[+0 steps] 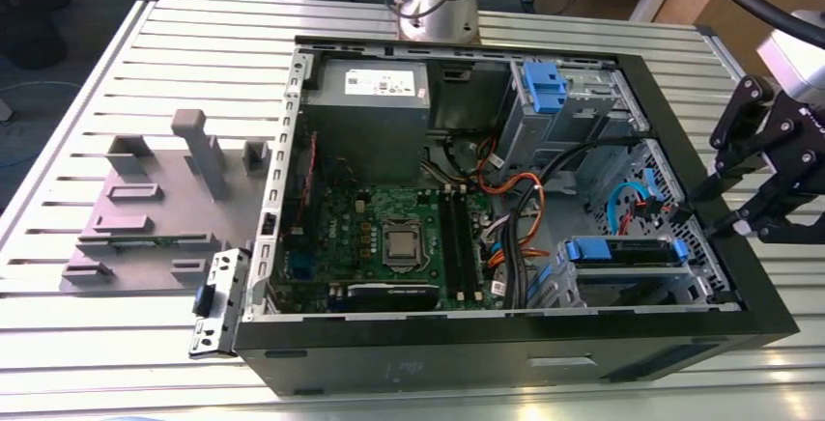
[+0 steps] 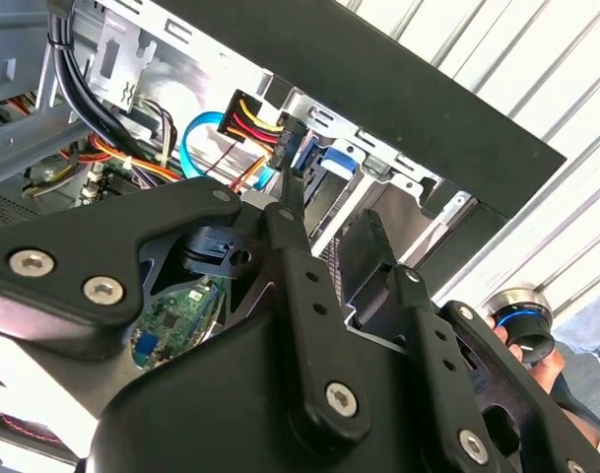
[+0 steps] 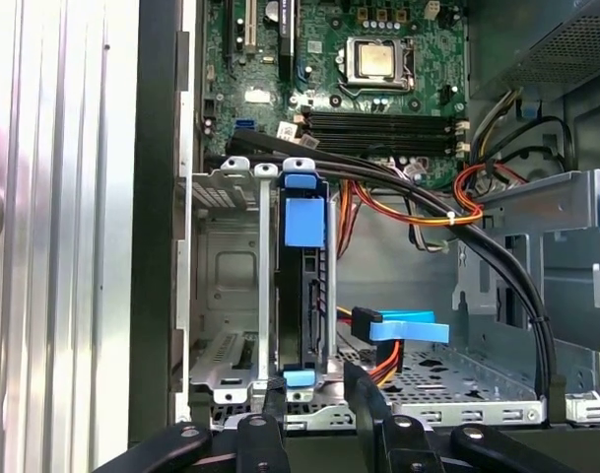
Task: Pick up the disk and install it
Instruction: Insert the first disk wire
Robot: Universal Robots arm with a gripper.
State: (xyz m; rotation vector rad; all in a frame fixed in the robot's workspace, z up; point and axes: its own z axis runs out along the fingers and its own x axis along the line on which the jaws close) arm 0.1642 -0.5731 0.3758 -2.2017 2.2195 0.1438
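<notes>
The disk (image 3: 301, 286) stands on edge in a silver drive cage (image 3: 226, 286) inside the open computer case, with blue rails at both ends. In the exterior view the disk (image 1: 624, 250) sits in the cage near the case's right wall. My gripper (image 1: 722, 213) hangs just above that wall, outside the case. In the first wrist view the gripper (image 3: 317, 386) is open, with one black finger on each side of the disk's near blue tab and a gap to it. The gripper (image 2: 329, 222) holds nothing in the second wrist view.
The black case (image 1: 516, 344) lies open on a slatted metal table (image 1: 103, 344). Inside are a green motherboard (image 1: 386, 238), a grey power supply (image 1: 367, 102), a second cage (image 1: 548, 93) and loose cables (image 3: 447, 212). A grey fixture (image 1: 155, 199) stands at the exterior view's left. A hand (image 2: 548, 367) is nearby.
</notes>
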